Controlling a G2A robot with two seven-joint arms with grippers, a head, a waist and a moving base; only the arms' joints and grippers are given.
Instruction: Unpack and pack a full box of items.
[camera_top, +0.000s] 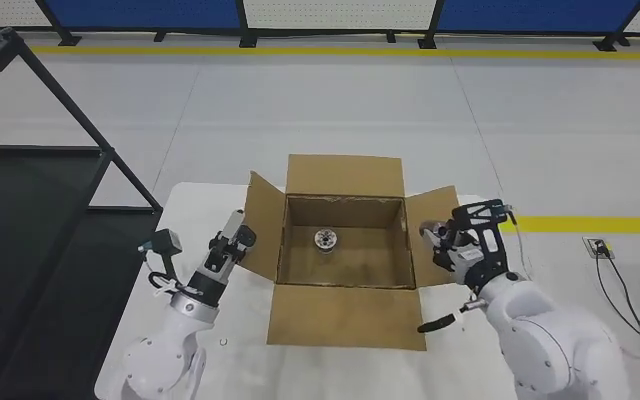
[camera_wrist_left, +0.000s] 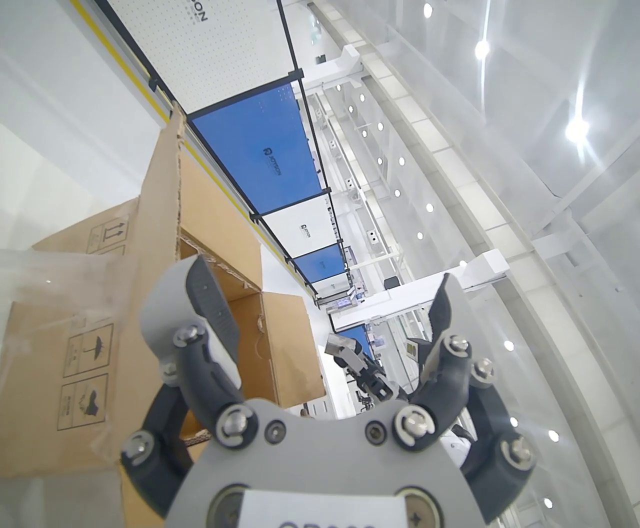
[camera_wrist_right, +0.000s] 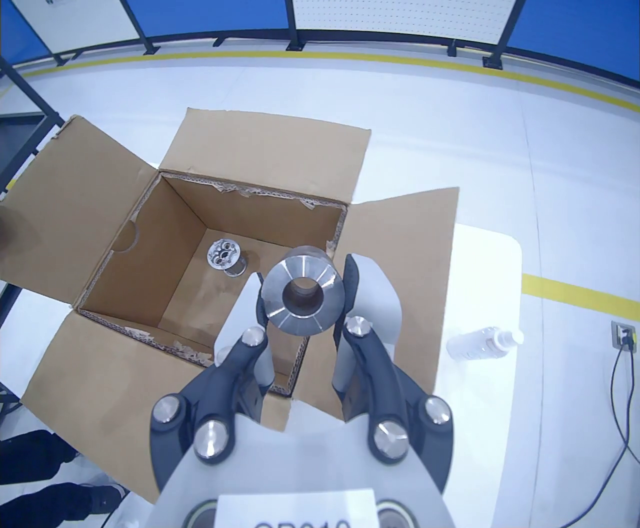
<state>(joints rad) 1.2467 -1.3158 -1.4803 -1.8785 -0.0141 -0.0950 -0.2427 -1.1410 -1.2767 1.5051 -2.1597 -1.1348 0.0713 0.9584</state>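
Observation:
An open cardboard box (camera_top: 345, 298) stands mid-table with all flaps folded out. On its floor lies a small metal flanged part (camera_top: 325, 238), also seen from the right wrist (camera_wrist_right: 226, 256). My right gripper (camera_wrist_right: 304, 282) is shut on a thick metal ring (camera_wrist_right: 303, 296) with a centre hole, held above the box's right flap and wall; in the top view it sits at the box's right side (camera_top: 448, 240). My left gripper (camera_wrist_left: 320, 300) is open and holds nothing, pointing upward beside the box's left flap (camera_top: 240, 238).
A clear plastic bottle (camera_wrist_right: 484, 342) stands on the white table (camera_wrist_right: 490, 260) to the right of the box. A black metal frame (camera_top: 70, 150) stands left of the table. The table's edges lie close around the box.

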